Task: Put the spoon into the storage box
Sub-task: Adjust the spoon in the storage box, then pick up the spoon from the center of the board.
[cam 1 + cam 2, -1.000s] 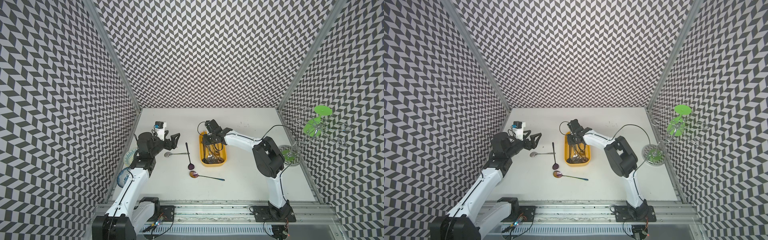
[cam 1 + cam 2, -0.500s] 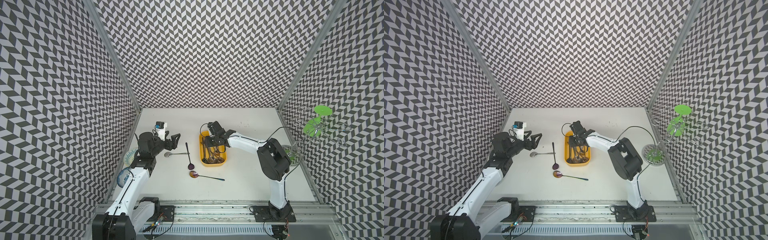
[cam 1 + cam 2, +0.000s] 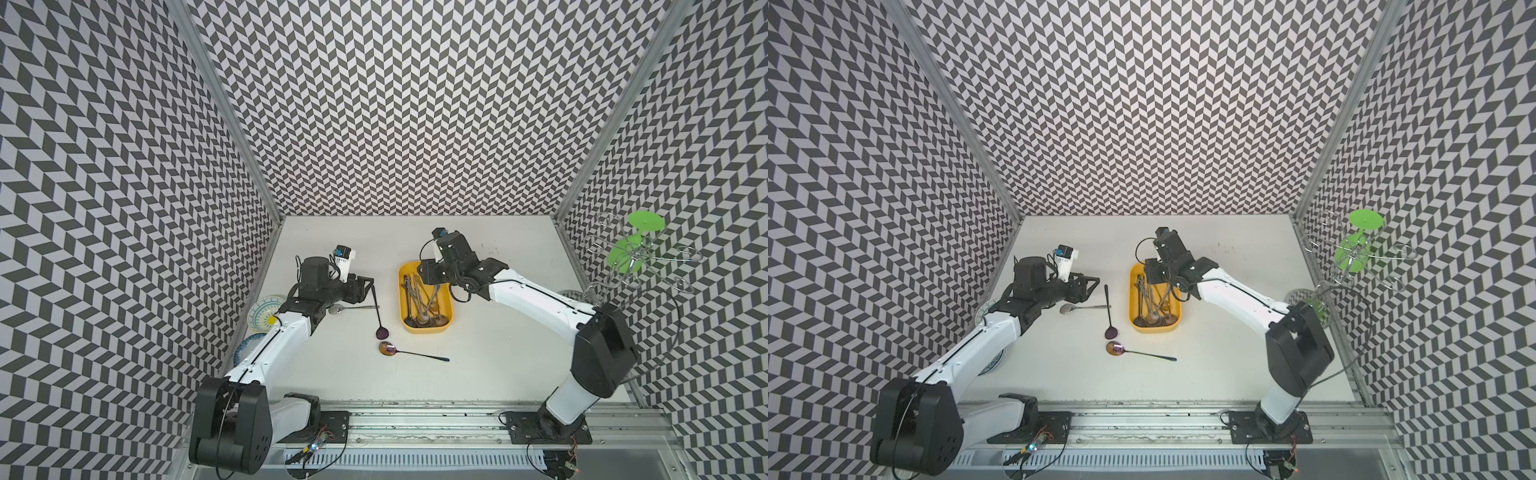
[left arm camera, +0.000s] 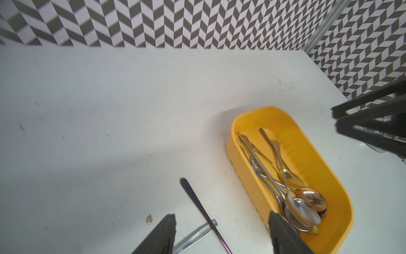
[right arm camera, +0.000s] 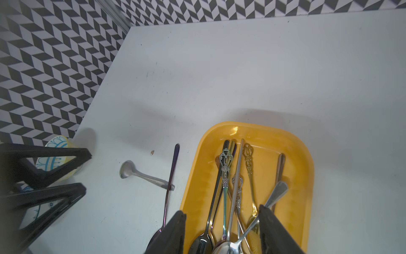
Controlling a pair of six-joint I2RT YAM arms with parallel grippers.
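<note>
Spoon pick-up, two arms, and the left gripper (image 4: pixel 222 220) is the one to watch. Its jaws are spread wide and pinch nothing. It is coming down, still well above the table (image 3: pixel 498 374), with the thin handle of the dark purple spoon (image 4: pixel 204 211) running between the fingers underneath. That handle crosses on top of the handle end of a short silver spoon (image 3: pixel 353 308). Both lie between the storage box (image 3: pixel 426 330) and the table's left edge.

Over to the right gripper (image 5: pixel 222 217): also spread, also empty, poised above the box end nearer the table's back edge. The box sits mid-table with a heap of spoons inside. One silver handle in there leans up close to a finger; whether they touch is hard to call from this angle. A third spoon (image 3: pixel 415 354), with a shiny bowl and black handle, lies alone nearer the front edge.

My read: the drop-off on the right looks finished, and the pick on the left is the step in hand. Next comes a straight descent with a finger on either side of the purple handle. The jaws should close away from the crossing point, so the silver one does not come along.
</note>
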